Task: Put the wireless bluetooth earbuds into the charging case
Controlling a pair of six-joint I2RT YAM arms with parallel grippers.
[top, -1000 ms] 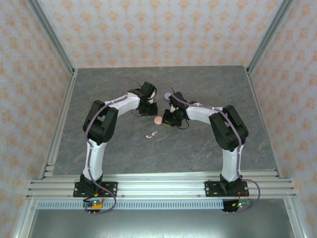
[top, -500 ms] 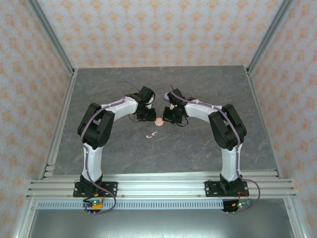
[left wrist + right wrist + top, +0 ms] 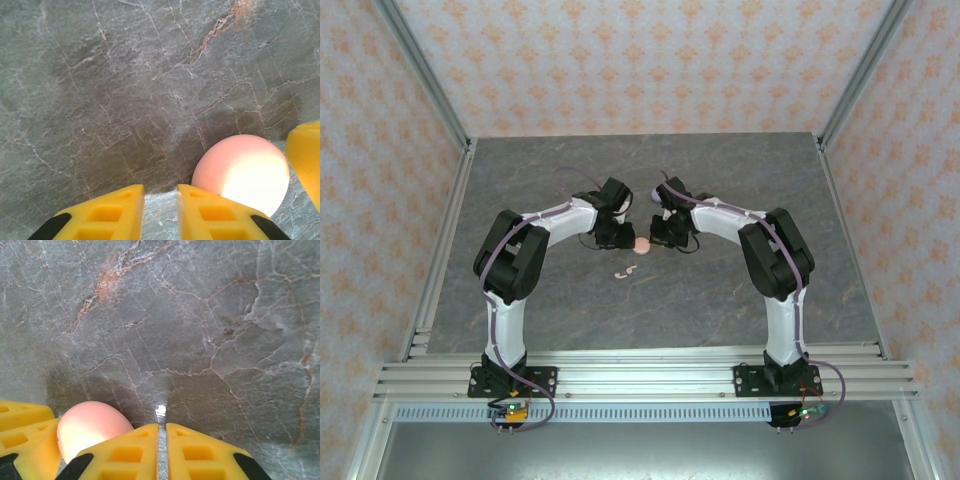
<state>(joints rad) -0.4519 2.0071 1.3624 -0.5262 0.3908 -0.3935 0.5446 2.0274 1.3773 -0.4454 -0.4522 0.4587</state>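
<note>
Seen from above, both arms bend inward and meet near the middle of the table (image 3: pixel 740 300). The round pink case (image 3: pixel 641 243) sits on the stone between the two grippers. The left gripper (image 3: pixel 626 237) is just beside it at 9 o'clock and the right gripper (image 3: pixel 657 240) just beside it at 3 o'clock. Two pink earbuds (image 3: pixel 626 271) lie loose on the table at the case's 7 o'clock, close together, outside the case and apart from both grippers.

In the left wrist view, the left gripper (image 3: pixel 160 202) has its yellow jaws drawn in to a narrow slit with only bare stone between them; it holds nothing. The case (image 3: pixel 240 172) lies at 2 o'clock from the fingertips, showing a smooth, closed dome. Its lower edge runs behind the nearer finger, and whether they touch cannot be told. A yellow finger (image 3: pixel 306 160) of the right gripper stands at the case's 3 o'clock.

In the right wrist view, the right gripper (image 3: pixel 162 437) has its jaws all but together, a hairline between them, gripping nothing. The case (image 3: pixel 90 432) lies at 9 o'clock from the fingertips, just beside the nearer finger. The left gripper's fingers (image 3: pixel 25 432) stand against the case's far side, at its 9 o'clock.
</note>
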